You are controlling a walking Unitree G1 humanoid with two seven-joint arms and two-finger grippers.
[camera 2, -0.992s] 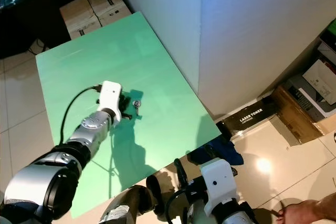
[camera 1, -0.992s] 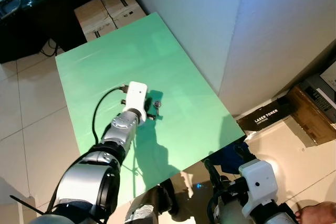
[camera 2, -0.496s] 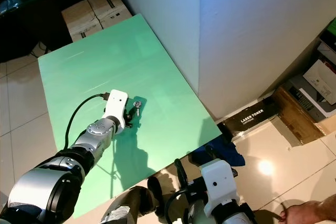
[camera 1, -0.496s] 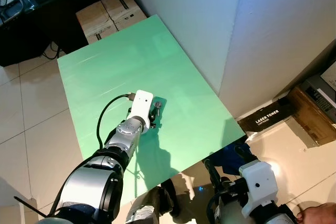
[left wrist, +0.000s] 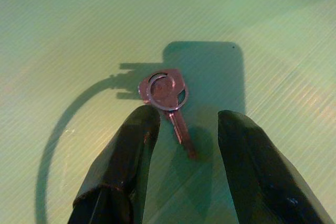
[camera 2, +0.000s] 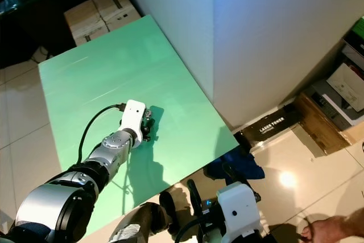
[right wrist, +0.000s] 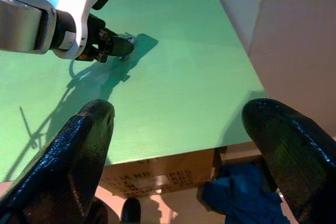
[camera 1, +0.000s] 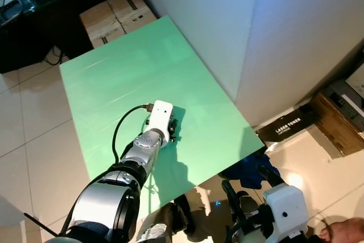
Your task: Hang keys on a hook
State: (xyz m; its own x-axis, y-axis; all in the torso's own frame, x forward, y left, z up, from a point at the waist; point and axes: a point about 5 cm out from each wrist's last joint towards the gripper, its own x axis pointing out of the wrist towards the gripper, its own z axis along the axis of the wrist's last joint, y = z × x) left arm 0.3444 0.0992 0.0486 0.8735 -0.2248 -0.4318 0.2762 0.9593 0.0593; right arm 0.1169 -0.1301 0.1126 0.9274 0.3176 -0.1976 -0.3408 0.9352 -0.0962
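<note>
Currently the step in hand is the pick-up: the left end effector (left wrist: 181,145) is lowered over the green bench (camera 1: 114,78) with its two black fingers (left wrist: 126,145) spread, and the keys (left wrist: 165,95) lie flat on the bench surface just ahead of the fingertips, the blade pointing back into the gap between them and not yet pinched. Next, the move calls for a short advance so that both fingers straddle the ring and bow, then closure and a lift; no hook can be made out. Meanwhile the right end effector (right wrist: 184,150) hangs idle just off the bench's near edge, fingers wide apart.
</note>
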